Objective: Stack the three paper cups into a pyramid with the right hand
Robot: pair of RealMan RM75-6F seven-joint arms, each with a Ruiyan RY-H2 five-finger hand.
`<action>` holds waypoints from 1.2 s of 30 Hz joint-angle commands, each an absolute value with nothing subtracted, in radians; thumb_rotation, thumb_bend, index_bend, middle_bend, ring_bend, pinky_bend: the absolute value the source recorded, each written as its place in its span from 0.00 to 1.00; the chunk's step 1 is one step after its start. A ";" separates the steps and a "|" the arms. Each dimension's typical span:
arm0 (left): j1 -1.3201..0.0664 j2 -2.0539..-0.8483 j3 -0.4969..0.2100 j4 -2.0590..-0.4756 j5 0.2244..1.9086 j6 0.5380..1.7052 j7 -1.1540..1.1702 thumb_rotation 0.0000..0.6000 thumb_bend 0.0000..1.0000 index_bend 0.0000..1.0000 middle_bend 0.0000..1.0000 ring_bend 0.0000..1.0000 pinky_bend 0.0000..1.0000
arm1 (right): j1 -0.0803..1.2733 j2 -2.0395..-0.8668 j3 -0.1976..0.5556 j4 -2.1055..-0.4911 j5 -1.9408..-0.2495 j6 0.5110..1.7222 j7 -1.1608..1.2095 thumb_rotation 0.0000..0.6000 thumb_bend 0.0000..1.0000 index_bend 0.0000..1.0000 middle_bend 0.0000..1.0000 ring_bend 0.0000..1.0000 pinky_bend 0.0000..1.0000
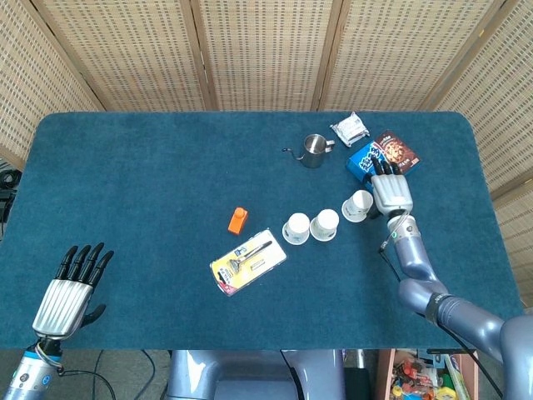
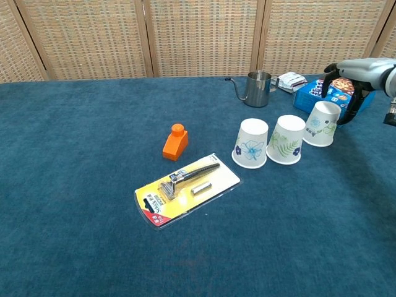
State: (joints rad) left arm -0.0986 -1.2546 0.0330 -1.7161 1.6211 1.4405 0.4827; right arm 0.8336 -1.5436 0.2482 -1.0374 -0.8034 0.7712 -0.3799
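Three white paper cups stand upside down in a row right of the table's centre. The left cup [image 1: 296, 227] [image 2: 252, 143] has blue flowers, the middle cup [image 1: 324, 224] [image 2: 287, 139] green leaves, and the right cup [image 1: 358, 205] [image 2: 323, 124] sits a little further back. My right hand [image 1: 391, 193] [image 2: 362, 71] is just right of that third cup. Its dark fingers [image 2: 328, 74] arch above the cup and its thumb [image 2: 352, 113] curves by the cup's right side; a grip does not show. My left hand [image 1: 71, 287] hovers open over the table's near left corner.
Behind the right hand lie a blue cookie box [image 1: 364, 160] [image 2: 309, 96], a dark snack pack [image 1: 396, 150] and a white packet [image 1: 350, 127] [image 2: 291, 80]. A metal pitcher [image 1: 313, 150] [image 2: 258, 88] stands behind the cups. Left of them are an orange block [image 1: 238, 219] [image 2: 175, 141] and a razor pack [image 1: 248, 261] [image 2: 185, 189].
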 commanded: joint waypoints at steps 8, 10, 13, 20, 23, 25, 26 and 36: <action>-0.102 -1.259 0.034 -1.714 1.618 1.437 0.487 1.00 0.20 0.00 0.00 0.00 0.00 | 0.832 -1.583 0.244 -0.977 -0.843 0.758 -0.335 1.00 0.06 0.49 0.00 0.00 0.00; -0.101 -1.258 0.035 -1.714 1.619 1.438 0.484 1.00 0.20 0.00 0.00 0.00 0.00 | 0.832 -1.587 0.242 -0.976 -0.851 0.758 -0.332 1.00 0.06 0.49 0.00 0.00 0.00; -0.102 -1.257 0.035 -1.713 1.620 1.440 0.480 1.00 0.20 0.00 0.00 0.00 0.00 | 0.834 -1.587 0.243 -0.987 -0.861 0.765 -0.335 1.00 0.06 0.49 0.00 0.00 0.00; -0.102 -1.253 0.035 -1.711 1.618 1.442 0.471 1.00 0.20 0.00 0.00 0.00 0.00 | 0.837 -1.570 0.252 -1.022 -0.858 0.784 -0.361 1.00 0.06 0.51 0.00 0.00 0.00; -0.102 -1.252 0.035 -1.711 1.618 1.444 0.469 1.00 0.20 0.00 0.00 0.00 0.00 | 0.838 -1.559 0.258 -1.037 -0.855 0.794 -0.369 1.00 0.06 0.51 0.00 0.00 0.00; -0.102 -1.252 0.035 -1.711 1.619 1.445 0.468 1.00 0.20 0.00 0.00 0.00 0.00 | 0.840 -1.546 0.261 -1.049 -0.851 0.801 -0.381 1.00 0.06 0.51 0.00 0.00 0.00; -0.102 -1.252 0.036 -1.711 1.620 1.445 0.468 1.00 0.20 0.00 0.00 0.00 0.00 | 0.840 -1.542 0.263 -1.053 -0.848 0.802 -0.386 1.00 0.06 0.51 0.00 0.00 0.00; -0.104 -1.252 0.037 -1.712 1.619 1.442 0.468 1.00 0.20 0.00 0.00 0.00 0.00 | 0.826 -1.431 0.300 -1.209 -0.831 0.863 -0.406 1.00 0.06 0.51 0.00 0.00 0.00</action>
State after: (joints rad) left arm -0.1035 -1.2521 0.0363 -1.7116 1.6189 1.4426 0.4677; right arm 0.8340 -1.4756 0.2842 -1.1446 -0.8340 0.8361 -0.4006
